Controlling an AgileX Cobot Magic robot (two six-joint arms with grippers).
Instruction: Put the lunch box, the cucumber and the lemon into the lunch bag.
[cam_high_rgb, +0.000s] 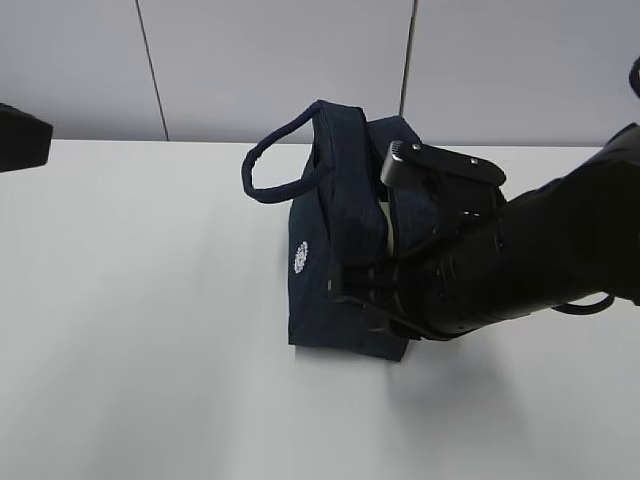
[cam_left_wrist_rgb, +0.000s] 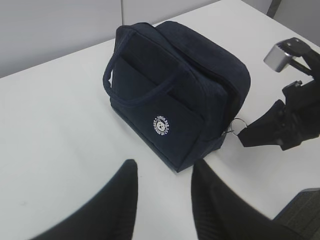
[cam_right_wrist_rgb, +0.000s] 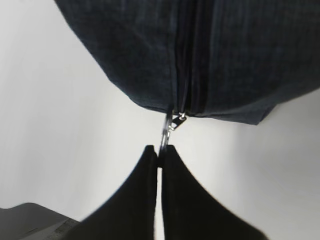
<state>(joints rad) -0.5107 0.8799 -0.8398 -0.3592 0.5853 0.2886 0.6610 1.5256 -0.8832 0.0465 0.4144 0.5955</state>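
Right wrist view, right hand (cam_right_wrist_rgb: 159, 150) clenched on ring pull (cam_right_wrist_rgb: 164, 134) (lunch bag (cam_right_wrist_rgb: 200, 55) zipper), left hand (cam_left_wrist_rgb: 162, 172) released.

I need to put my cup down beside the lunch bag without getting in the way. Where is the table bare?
The table is bare to the left of the lunch bag, out to the left hand, and in front of the bag too. The right side is crowded: the right hand pinches the zipper ring there.
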